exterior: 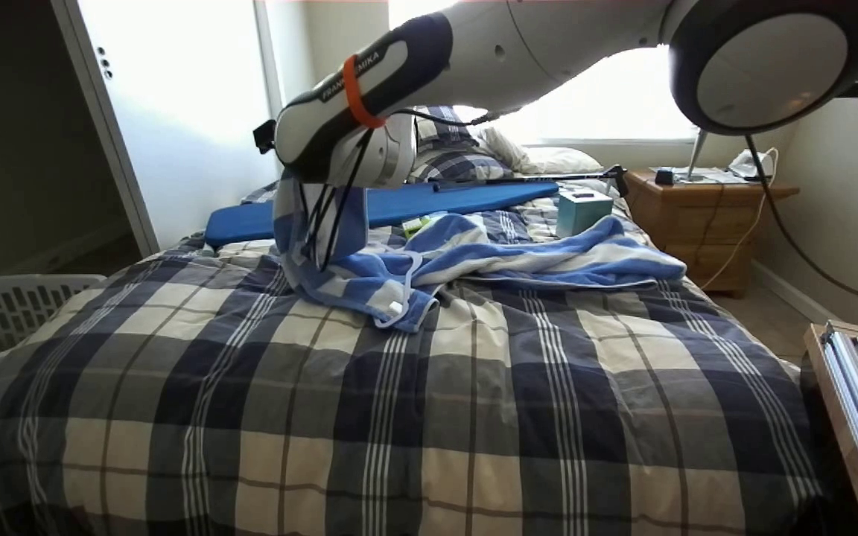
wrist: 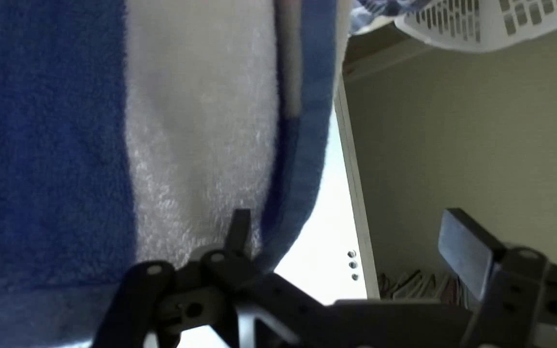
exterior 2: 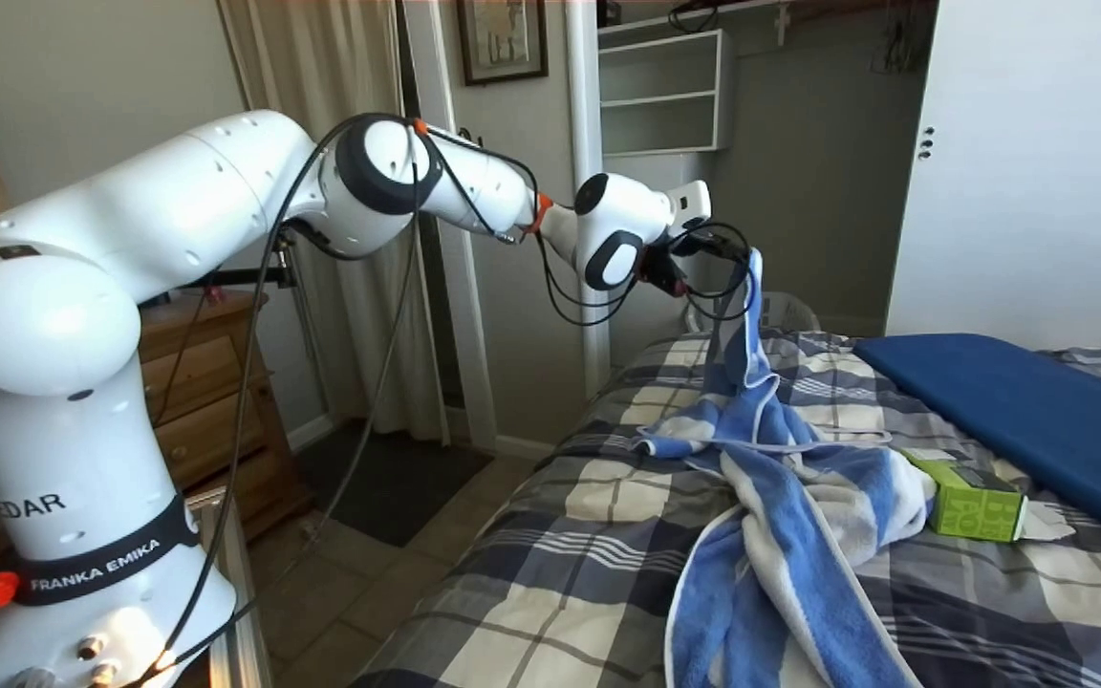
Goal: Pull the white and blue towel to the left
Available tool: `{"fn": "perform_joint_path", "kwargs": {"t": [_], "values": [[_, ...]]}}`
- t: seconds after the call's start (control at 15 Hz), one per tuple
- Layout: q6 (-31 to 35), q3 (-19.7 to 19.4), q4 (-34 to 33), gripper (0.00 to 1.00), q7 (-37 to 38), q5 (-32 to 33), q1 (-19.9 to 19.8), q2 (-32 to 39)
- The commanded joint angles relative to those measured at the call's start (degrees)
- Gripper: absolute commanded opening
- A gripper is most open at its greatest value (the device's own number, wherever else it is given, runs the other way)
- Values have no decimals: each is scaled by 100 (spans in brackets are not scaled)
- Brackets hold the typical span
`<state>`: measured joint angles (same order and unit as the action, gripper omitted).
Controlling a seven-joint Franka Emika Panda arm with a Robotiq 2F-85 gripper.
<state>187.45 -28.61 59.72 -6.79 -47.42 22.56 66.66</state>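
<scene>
Jaws: released. In the wrist view the gripper (wrist: 348,237) occupies the bottom of the frame, its two dark fingers (wrist: 464,256) set wide apart, one at lower centre and one at lower right. A white door panel (wrist: 315,261) and a beige wall (wrist: 443,159) show through the gap. The finger at lower centre overlaps the blue and white towel (wrist: 198,121) and appears to be in contact with it; how the cloth is caught there cannot be told.

Position: the towel fills the left half of the wrist view, beside the gap rather than within it. In an exterior view its raised end (exterior 2: 754,325) reaches up to the gripper, right of centre, and the remainder lies in folds at lower right, running off the bottom edge. In an exterior view the raised cloth (exterior: 351,223), left of centre, conceals the fingers; the rest trails to the right, folds lying in front of a teal box (exterior: 584,212).

Materials: towel plush-piled, broadly striped, with a narrow, flatter hem. A pale cord-like strip (exterior: 409,277) loops across its near end. Plaid bedcover (exterior: 474,417): navy, grey and cream, rumpled. A flat blue board (exterior 2: 1019,411) lies at right of frame; a green printed box (exterior 2: 976,502) sits just beside the towel folds. Slotted white basket (exterior: 42,281): left edge.
</scene>
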Motion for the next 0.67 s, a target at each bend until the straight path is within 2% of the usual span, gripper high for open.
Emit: {"fn": "perform_joint_path", "kwargs": {"t": [0.0,0.07,0.2,0.33,0.4,0.47,0.6], "values": [[-1131,-1242,721,100,508,69,837,-125],[-1626,-1512,589,100,736,231,991,0],[-2619,-1817,266,100,1061,537,1175,189],[-3625,-1966,54,100,1323,812,1282,216],[-4099,-1892,-59,100,1322,913,1258,172],[-4384,-1590,-27,100,1943,1805,1129,-23],[-5134,-1143,-111,100,2438,2619,910,-324]]}}
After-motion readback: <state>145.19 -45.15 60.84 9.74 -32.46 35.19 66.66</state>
